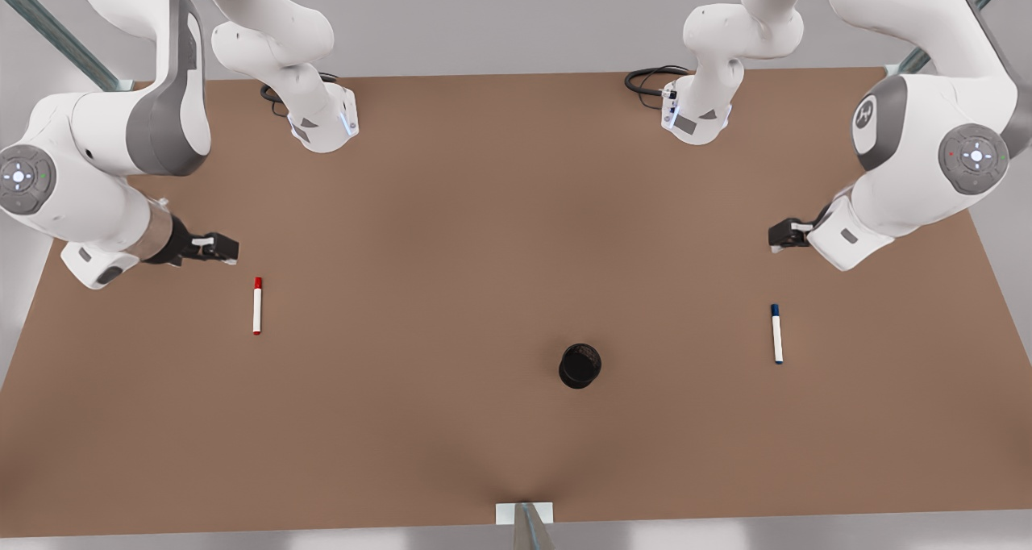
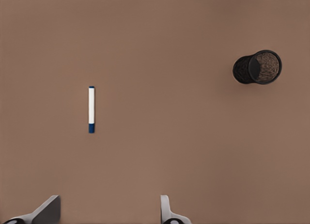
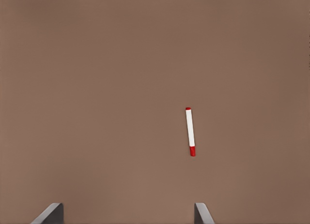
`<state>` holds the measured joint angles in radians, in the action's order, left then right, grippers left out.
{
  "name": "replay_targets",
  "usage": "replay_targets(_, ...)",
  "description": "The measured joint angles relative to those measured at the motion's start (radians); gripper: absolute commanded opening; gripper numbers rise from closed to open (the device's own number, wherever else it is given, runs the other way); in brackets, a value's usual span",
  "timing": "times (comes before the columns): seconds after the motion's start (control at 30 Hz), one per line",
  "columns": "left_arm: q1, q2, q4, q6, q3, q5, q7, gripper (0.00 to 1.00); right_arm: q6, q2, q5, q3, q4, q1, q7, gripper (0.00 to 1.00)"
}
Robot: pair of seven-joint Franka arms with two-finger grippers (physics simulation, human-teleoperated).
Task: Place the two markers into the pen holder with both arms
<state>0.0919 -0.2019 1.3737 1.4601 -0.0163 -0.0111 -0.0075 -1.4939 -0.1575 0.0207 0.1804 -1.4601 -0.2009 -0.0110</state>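
Note:
The red-capped marker (image 1: 257, 306) lies flat on the brown table (image 1: 451, 235) toward the front view's left. My right gripper (image 1: 226, 247) hovers just behind it, open and holding nothing. In the right wrist view the same marker (image 3: 190, 132) lies ahead of that gripper (image 3: 127, 213). Over on the front view's right the blue-capped marker (image 1: 776, 334) also lies flat, with my left gripper (image 1: 780, 235) open above and behind it. The left wrist view has this marker (image 2: 91, 109) ahead of the gripper (image 2: 109, 212). The black pen holder (image 1: 580, 365) stands upright between the markers, nearer the blue one, and appears as a cup (image 2: 256, 67) in the left wrist view.
Both arm bases (image 1: 322, 122) (image 1: 695, 118) stand at the table's back edge, each with a black cable (image 1: 649, 78) beside it. A metal bracket (image 1: 524, 514) sits at the middle of the front edge. Bare tabletop surrounds each marker and the holder.

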Motion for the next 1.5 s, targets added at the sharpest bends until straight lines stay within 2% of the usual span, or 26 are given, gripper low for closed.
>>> replay_targets(0.07, -0.012, -0.015, 0.045, 0.053, 0.003, -0.003, 0.007, 1.0, -0.019, 0.0, 0.0, 0.0, 0.0, 0.0, -0.001, 1.0)
replay_targets(0.1, -0.021, -0.023, 0.119, 0.104, 0.019, -0.003, 0.013, 1.0, -0.026, 0.0, 0.0, 0.0, 0.0, 0.0, -0.001, 1.0)
replay_targets(0.17, -0.049, -0.064, 0.246, 0.231, 0.058, -0.001, 0.03, 1.0, -0.038, 0.0, 0.0, 0.0, 0.0, 0.0, -0.002, 1.0)
replay_targets(0.27, -0.086, -0.156, 0.327, 0.426, 0.079, 0.001, 0.056, 1.0, -0.075, -0.029, -0.003, 0.001, 0.0, 0.002, -0.004, 1.0)
replay_targets(0.53, -0.14, -0.385, 0.349, 0.799, 0.076, 0.041, 0.14, 1.0, -0.372, -0.285, -0.002, -0.003, -0.071, 0.022, -0.007, 1.0)
replay_targets(0.73, -0.156, -0.484, 0.356, 0.957, 0.076, 0.054, 0.216, 1.0, -0.534, -0.316, -0.002, -0.004, -0.131, 0.026, -0.008, 1.0)
replay_targets(0.83, -0.161, -0.504, 0.369, 1.009, 0.076, 0.056, 0.25, 0.99, -0.575, -0.282, -0.002, -0.004, -0.231, 0.048, -0.008, 1.0)
replay_targets(0.9, -0.162, -0.512, 0.373, 1.035, 0.076, 0.055, 0.27, 0.72, -0.623, -0.249, -0.001, -0.006, -0.34, 0.069, -0.005, 1.0)
replay_targets(0.93, -0.162, -0.514, 0.374, 1.046, 0.076, 0.053, 0.278, 0.62, -0.647, -0.243, -0.001, -0.016, -0.376, 0.088, -0.003, 1.0)
replay_targets(1.0, -0.162, -0.515, 0.375, 1.062, 0.076, 0.052, 0.294, 0.57, -0.689, -0.239, -0.001, -0.038, -0.409, 0.112, 0.002, 1.0)
replay_targets(1.03, -0.162, -0.515, 0.378, 1.068, 0.076, 0.053, 0.302, 0.51, -0.706, -0.239, -0.001, -0.042, -0.417, 0.12, 0.004, 1.0)
replay_targets(1.13, -0.161, -0.515, 0.389, 1.081, 0.076, 0.055, 0.325, 0.44, -0.744, -0.241, -0.001, -0.046, -0.426, 0.128, 0.011, 1.0)
replay_targets(1.23, -0.16, -0.515, 0.396, 1.089, 0.076, 0.056, 0.344, 0.43, -0.771, -0.243, -0.001, -0.047, -0.434, 0.131, 0.017, 1.0)
replay_targets(1.3, -0.158, -0.515, 0.397, 1.092, 0.076, 0.054, 0.353, 0.37, -0.782, -0.225, -0.001, -0.055, -0.474, 0.144, 0.02, 1.0)
replay_targets(1.4, -0.157, -0.511, 0.403, 1.096, 0.075, 0.052, 0.364, 0.32, -0.83, -0.214, -0.001, -0.126, -0.58, 0.247, 0.026, 1.0)
replay_targets(1.5, -0.155, -0.506, 0.404, 1.096, 0.075, 0.052, 0.372, 0.27, -0.888, -0.224, -0.001, -0.153, -0.63, 0.297, 0.04, 1.0)
